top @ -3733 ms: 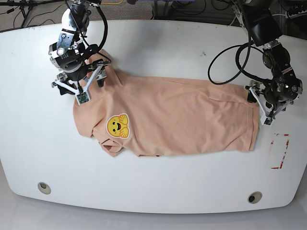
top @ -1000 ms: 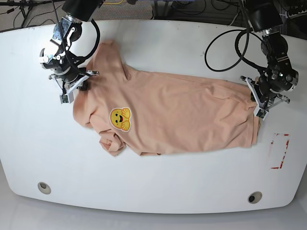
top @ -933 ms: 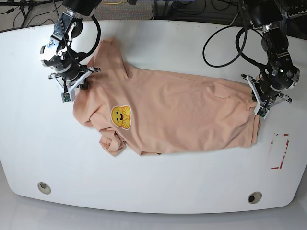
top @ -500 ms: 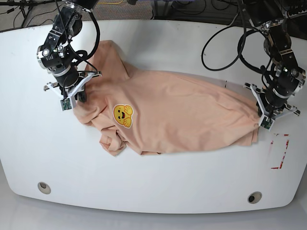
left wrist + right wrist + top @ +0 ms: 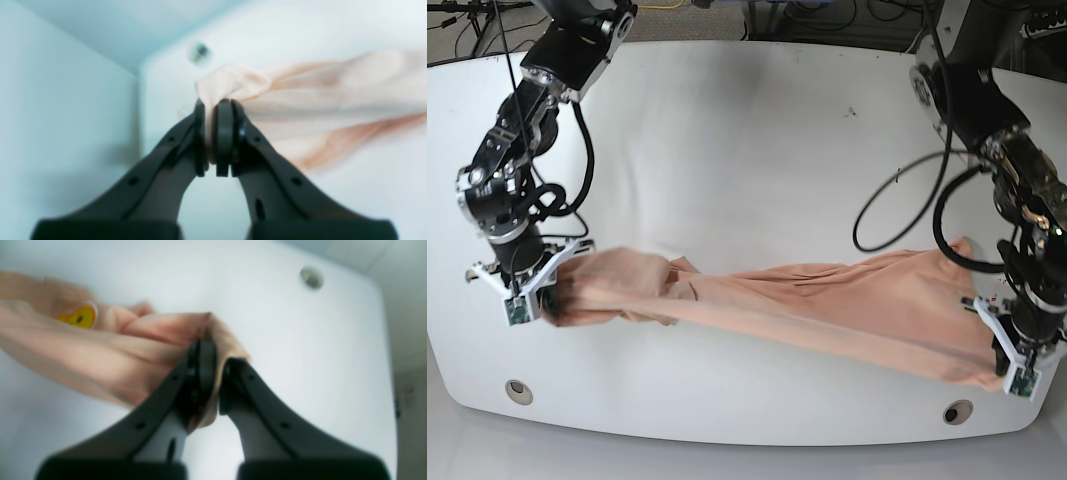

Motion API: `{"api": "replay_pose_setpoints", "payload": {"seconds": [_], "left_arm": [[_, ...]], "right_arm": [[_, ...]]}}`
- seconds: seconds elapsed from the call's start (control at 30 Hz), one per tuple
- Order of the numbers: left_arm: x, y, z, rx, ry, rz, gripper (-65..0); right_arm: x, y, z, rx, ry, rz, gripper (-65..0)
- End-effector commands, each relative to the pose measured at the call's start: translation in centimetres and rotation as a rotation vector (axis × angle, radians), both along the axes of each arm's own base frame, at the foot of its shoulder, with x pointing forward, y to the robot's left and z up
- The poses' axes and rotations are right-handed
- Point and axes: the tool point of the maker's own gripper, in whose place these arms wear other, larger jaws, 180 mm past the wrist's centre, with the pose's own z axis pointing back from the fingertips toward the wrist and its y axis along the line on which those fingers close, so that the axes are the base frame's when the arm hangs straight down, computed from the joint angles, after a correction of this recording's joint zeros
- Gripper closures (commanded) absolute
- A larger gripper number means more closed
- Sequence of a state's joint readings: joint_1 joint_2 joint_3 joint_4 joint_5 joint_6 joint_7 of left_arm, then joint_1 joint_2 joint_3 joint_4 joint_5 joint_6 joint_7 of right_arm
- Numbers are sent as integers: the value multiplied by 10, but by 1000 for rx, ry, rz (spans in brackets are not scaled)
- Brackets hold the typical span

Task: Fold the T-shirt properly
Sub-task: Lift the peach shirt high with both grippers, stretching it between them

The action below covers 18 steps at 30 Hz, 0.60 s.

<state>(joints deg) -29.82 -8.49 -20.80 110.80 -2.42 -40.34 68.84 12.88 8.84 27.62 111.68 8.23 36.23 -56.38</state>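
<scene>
The peach T-shirt [image 5: 827, 305] hangs stretched into a long bunched band between my two grippers, near the table's front edge. On the base view's right, my left gripper [image 5: 1017, 368] is shut on one end; its wrist view shows the jaws [image 5: 215, 133] pinching a fold of the T-shirt [image 5: 333, 86]. At the base view's left, my right gripper [image 5: 545, 298] is shut on the other end. Its wrist view shows cloth clamped in the gripper [image 5: 208, 366], with the T-shirt [image 5: 100, 350] trailing away and the yellow emoji [image 5: 80, 316] visible.
The white table [image 5: 747, 130] has a round hole near each front corner, one at the left [image 5: 519, 391] and one at the right [image 5: 958, 412]. Black cables [image 5: 897, 200] loop from the arm over the table's right side. The table's front edge lies just below the shirt.
Both grippers have moved from the table's middle toward its front edge, now holding the shirt. The flat-lying shirt has been lifted and pulled into a stretched band; the emoji no longer shows in the base view.
</scene>
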Motion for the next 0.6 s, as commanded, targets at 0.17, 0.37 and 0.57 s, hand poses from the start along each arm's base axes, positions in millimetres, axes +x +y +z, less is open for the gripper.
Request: {"api": "replay_pose_setpoints", "payload": {"seconds": [0.17,0.37,0.57], "left_arm": [[21,0,107,-4,-237,-3,0],[31,-1,167,-36,-340,-10,0],[36,-1,224,-73,-413,-17,0]], "right_arm": [[42,-17,90,-124,-165,16,0],[63,-15,153,-219,-265,49,0],[73,-20,221,-316,-354,45,0]]}}
